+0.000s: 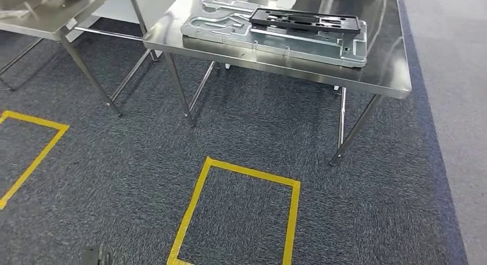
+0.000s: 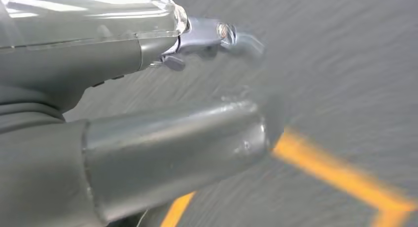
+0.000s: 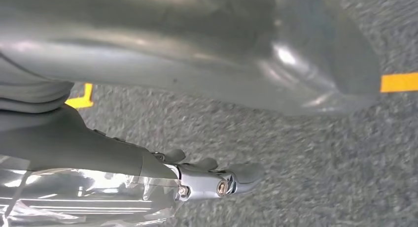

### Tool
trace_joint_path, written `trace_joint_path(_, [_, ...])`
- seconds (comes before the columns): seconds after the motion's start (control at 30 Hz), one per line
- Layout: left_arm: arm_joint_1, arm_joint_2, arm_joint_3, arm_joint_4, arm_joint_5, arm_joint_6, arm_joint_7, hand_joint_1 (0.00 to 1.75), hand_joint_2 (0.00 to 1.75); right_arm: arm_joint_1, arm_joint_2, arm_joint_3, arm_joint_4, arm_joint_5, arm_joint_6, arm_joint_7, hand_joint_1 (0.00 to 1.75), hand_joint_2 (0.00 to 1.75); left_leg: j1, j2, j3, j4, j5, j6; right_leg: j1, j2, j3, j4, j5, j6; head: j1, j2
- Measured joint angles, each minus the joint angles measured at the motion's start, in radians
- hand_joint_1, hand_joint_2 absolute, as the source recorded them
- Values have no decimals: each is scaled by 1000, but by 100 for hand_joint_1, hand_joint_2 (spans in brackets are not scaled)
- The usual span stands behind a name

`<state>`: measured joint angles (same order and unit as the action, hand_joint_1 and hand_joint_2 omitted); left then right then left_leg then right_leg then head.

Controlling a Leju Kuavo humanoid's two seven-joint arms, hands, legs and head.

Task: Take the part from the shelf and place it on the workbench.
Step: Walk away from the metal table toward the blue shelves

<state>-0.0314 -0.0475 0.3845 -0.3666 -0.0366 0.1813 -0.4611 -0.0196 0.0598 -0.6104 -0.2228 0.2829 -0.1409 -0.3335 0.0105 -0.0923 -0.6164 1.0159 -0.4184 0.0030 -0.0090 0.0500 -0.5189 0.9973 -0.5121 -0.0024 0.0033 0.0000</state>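
Nearest, both arms hang low over the grey carpet (image 1: 344, 219). In the left wrist view the left hand (image 2: 162, 113) shows a thick grey thumb and a bent metal finger with bare floor between them — it holds nothing and looks open. In the right wrist view the right hand (image 3: 197, 153) likewise has its fingers stretched out over the carpet w/ nothing in them, so open too. Both wrist views are blurred, so the robot is prob. on the move. Just ahead on the floor is a yellow tape square (image 1: 238, 213), a second tape outline (image 1: 31, 153) off to the left. Beyond that stands a steel table (image 1: 379, 75) carrying a large cast metal plate (image 1: 275, 38), with a flat black part (image 1: 307, 19) lying on top of it. A second steel table (image 1: 51, 18) sits further left, w/ something dark at its far edge, too cropped to name. No shelf is visible, so I can't tell whether the black part is the task's piece or where pickup happens. Risks from here: hands swinging free near the table legs (image 1: 178, 87) could clip them if the walk drifts off the tape square — and a blurred, tilted view makes stopping short or skewed likely, leaving any reach at a bad angle. Picking the wrong piece is also poss. if the shelf isn't found first.
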Motion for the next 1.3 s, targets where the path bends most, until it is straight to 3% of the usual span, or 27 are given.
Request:
trace_joint_path(0.03, [6,29,-26,20,-21,-7,-62,0,0,-1,2,-2,1,9,5,-7,0,0,-1,2,-5,5,-4,-7,-1,-14,0,-3,5,-8,-2,0])
trace_joint_path(0.1, [7,77,-79,58,-61,-27,-93,0,0,-6,5,-2,1,36,16,-25,0,0,-3,40,-35,77,-56,-18,-5,-39,-3,-9,14,-23,-14,0])
trace_joint_path(0.17, [4,108,-122,84,-93,-52,-74,0,0,-10,6,-2,1,69,30,-40,0,0,-1,74,-82,208,-132,-27,-2,-62,-9,-8,17,-29,-23,0])
trace_joint_path(0.2, [4,121,-141,95,-111,-65,-65,0,0,-11,7,-2,1,85,37,-44,0,0,1,80,-96,257,-154,-30,0,-75,-12,-6,18,-29,-24,0])
trace_joint_path(0.23, [4,131,-159,105,-134,-78,-55,0,0,-12,7,-1,2,101,42,-46,0,0,2,84,-93,273,-158,-31,2,-88,-15,-4,19,-29,-24,0])
trace_joint_path(0.27, [3,145,-178,114,-158,-86,-45,0,0,-14,7,1,2,120,44,-45,0,0,2,88,-70,251,-145,-31,4,-101,-17,-2,19,-29,-23,0])
trace_joint_path(0.3, [3,159,-200,121,-183,-91,-37,0,0,-17,7,4,2,141,42,-44,0,0,2,98,-29,194,-121,-29,5,-113,-19,1,19,-29,-23,0])
trace_joint_path(0.37, [-3,185,-239,130,-221,-90,-37,0,0,-22,7,17,2,186,32,-44,0,0,-4,138,59,54,-86,-17,9,-136,-19,7,18,-25,-24,0])
trace_joint_path(0.4, [-8,194,-254,131,-230,-90,-48,0,0,-24,6,25,2,202,28,-50,0,0,-9,152,83,11,-79,-9,12,-147,-19,9,18,-20,-24,0])
trace_joint_path(0.43, [-11,199,-263,133,-231,-92,-65,0,0,-27,4,30,2,211,26,-61,0,0,-13,157,91,-9,-78,-1,13,-157,-19,10,18,-15,-24,0])
trace_joint_path(0.5, [-15,202,-268,137,-212,-100,-107,0,0,-32,-2,33,2,211,29,-107,0,0,-14,138,87,-15,-71,12,14,-172,-18,10,20,-4,-23,0])
trace_joint_path(0.53, [-18,202,-265,139,-196,-106,-125,0,0,-35,-6,33,2,209,33,-138,0,0,-11,129,87,-19,-65,18,13,-163,-19,15,15,3,-22,0])
trace_joint_path(0.6, [-33,199,-252,140,-164,-122,-148,0,0,-36,-14,31,0,206,41,-200,0,0,-5,109,83,-26,-51,31,9,-112,-43,70,-28,15,-19,0])
trace_joint_path(0.67, [-52,191,-235,140,-145,-142,-157,0,0,-37,-22,26,-3,207,41,-231,0,0,-5,88,72,-26,-43,37,4,-65,-99,194,-99,20,-17,0])
trace_joint_path(0.7, [-57,186,-227,140,-141,-153,-161,0,0,-37,-25,22,-4,208,38,-238,0,0,-5,77,68,-26,-40,38,3,-57,-125,253,-123,22,-16,0])
trace_joint_path(0.73, [-58,181,-221,140,-140,-160,-164,0,0,-37,-27,18,-5,210,36,-241,0,0,-5,66,65,-25,-38,37,3,-55,-138,283,-127,23,-16,0])
trace_joint_path(0.77, [-57,176,-215,140,-139,-165,-167,0,0,-37,-29,15,-6,211,34,-243,0,0,-5,55,63,-23,-37,37,2,-53,-134,278,-110,23,-16,0])
trace_joint_path(0.8, [-57,172,-211,140,-138,-170,-167,0,0,-37,-30,12,-6,214,31,-245,0,0,-5,43,63,-21,-36,35,2,-49,-111,233,-77,22,-16,0])
trace_joint_path(0.87, [-58,161,-201,140,-134,-181,-157,0,0,-37,-31,9,-7,225,22,-239,0,0,-7,20,60,-16,-35,31,0,-12,-43,96,-10,14,-15,0])
trace_joint_path(0.93, [-60,150,-191,140,-135,-186,-133,0,0,-37,-32,7,-7,240,8,-223,0,0,-8,0,51,-10,-33,21,-1,21,-8,15,12,9,-16,0])
trace_joint_path(1.0, [-53,141,-184,141,-140,-183,-110,0,0,-36,-32,7,-6,252,-5,-205,0,0,-6,-21,41,-10,-27,7,-1,11,-7,5,12,2,-16,0])
trace_joint_path(1.03, [-46,136,-182,143,-143,-180,-100,0,0,-36,-31,7,-6,257,-10,-195,0,0,-4,-18,37,-6,-27,2,-2,-1,-7,1,15,-4,-15,0])
trace_joint_path(1.1, [-37,130,-180,146,-153,-176,-73,0,0,-34,-28,6,-6,267,-21,-171,0,0,-5,21,17,32,-54,-7,-6,-25,-5,-7,21,-17,-19,0])
trace_joint_path(1.17, [-35,125,-180,149,-172,-173,-25,0,0,-28,-26,4,-5,278,-35,-125,0,0,-1,69,-33,145,-119,-15,-4,-52,-6,-9,21,-25,-25,0])
trace_joint_path(1.23, [-27,118,-180,153,-195,-163,45,0,0,-23,-26,-1,-4,289,-52,-49,0,0,5,82,-81,257,-165,-23,-2,-81,-9,-7,20,-26,-26,0])
trace_joint_path(1.27, [-18,114,-181,155,-206,-156,75,0,0,-21,-26,-7,-3,292,-62,-4,0,0,7,85,-82,267,-160,-26,-3,-93,-10,-5,19,-25,-26,0])
trace_joint_path(1.3, [-9,109,-181,156,-212,-148,97,0,0,-19,-25,-13,-2,295,-69,37,0,0,10,90,-61,235,-138,-27,-3,-104,-10,-3,18,-22,-27,0])
